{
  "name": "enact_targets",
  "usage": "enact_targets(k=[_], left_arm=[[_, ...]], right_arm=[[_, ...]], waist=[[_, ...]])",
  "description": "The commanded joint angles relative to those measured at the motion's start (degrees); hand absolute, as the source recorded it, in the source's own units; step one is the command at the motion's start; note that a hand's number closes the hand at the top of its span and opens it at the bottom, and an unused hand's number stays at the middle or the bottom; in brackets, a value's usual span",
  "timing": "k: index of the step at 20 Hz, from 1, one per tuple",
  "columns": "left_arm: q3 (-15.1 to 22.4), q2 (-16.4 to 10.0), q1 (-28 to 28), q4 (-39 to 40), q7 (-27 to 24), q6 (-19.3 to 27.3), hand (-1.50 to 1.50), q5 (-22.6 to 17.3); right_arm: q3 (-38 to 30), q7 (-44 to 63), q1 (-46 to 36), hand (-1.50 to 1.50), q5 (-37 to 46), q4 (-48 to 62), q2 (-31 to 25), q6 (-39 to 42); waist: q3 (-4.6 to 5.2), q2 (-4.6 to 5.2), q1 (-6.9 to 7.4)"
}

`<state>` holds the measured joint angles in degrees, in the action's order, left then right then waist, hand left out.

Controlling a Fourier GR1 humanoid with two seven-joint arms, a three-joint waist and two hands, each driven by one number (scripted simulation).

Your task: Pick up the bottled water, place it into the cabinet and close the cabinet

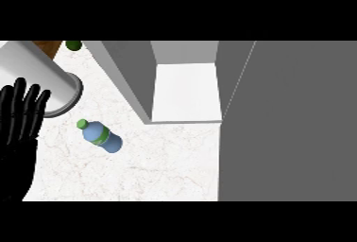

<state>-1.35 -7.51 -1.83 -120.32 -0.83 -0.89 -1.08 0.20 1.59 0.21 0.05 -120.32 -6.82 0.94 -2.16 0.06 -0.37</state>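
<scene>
Far left, at the view's edge: black left hand (18,134), resting open, fingers (25,101) straight, pointing up and slightly spread, pinching nothing.

Just right of it and higher: large white cylinder with a grey round end (42,71), close beside the fingertips; whether touching, impossible to tell. Above that, at the top edge, a small green round object (73,45), too little of it showing to name.

Further right, on the white marbled worktop (160,170): blue plastic water bottle with green cap and green band (99,137), cap toward the upper left, apart from the hand, the cylinder and everything else. Upright or lying down, hard to say from this steep angle.

Right again: grey-walled cabinet (129,75), open, with a pale bare floor inside and no bottle in it. Bottle near its front, off to the left, not at the opening.

Right third of the view: broad flat grey panel (289,123), most likely the cabinet door swung wide. No right hand anywhere in view.

Judged from all this: nothing of the task done yet. Bottle not grasped, not lifted, not stored; cabinet not shut. Left to do: reach and curl the fingers round the bottle, carry it rightward into the opening, set it down on the pale floor, let go, then swing the grey panel closed.
</scene>
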Motion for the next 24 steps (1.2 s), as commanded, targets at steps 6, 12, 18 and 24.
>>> enact_targets(k=[6, 12, 18, 24], left_arm=[[-10.36, -2.91, 4.69, -3.79, 10.72, 0.29, -1.5, -11.34], [-10.22, 2.48, -1.82, -7.05, 21.59, 4.57, -1.5, -21.74], [-12.68, 2.64, -9.3, -16.21, 24.87, 3.65, -1.5, -26.31], [-9.84, 5.32, -9.84, -17.15, 24.5, 4.88, -1.5, -22.16]], right_arm=[[1.99, 1.82, 12.91, -1.5, 0.73, -9.53, 0.0, 2.15], [3.81, 7.4, 19.05, -1.5, -11.93, -16.27, -0.51, 7.75], [3.26, 10.03, 26.57, -1.5, -13.43, -25.57, -1.13, 9.25], [4.25, 2.8, 36.57, -1.5, -12.58, -25.89, 1.43, 13.28]], waist=[[2.16, -0.25, -0.09], [2.16, -0.35, 0.15], [2.18, -0.28, 0.43], [2.15, -0.29, -0.19]])
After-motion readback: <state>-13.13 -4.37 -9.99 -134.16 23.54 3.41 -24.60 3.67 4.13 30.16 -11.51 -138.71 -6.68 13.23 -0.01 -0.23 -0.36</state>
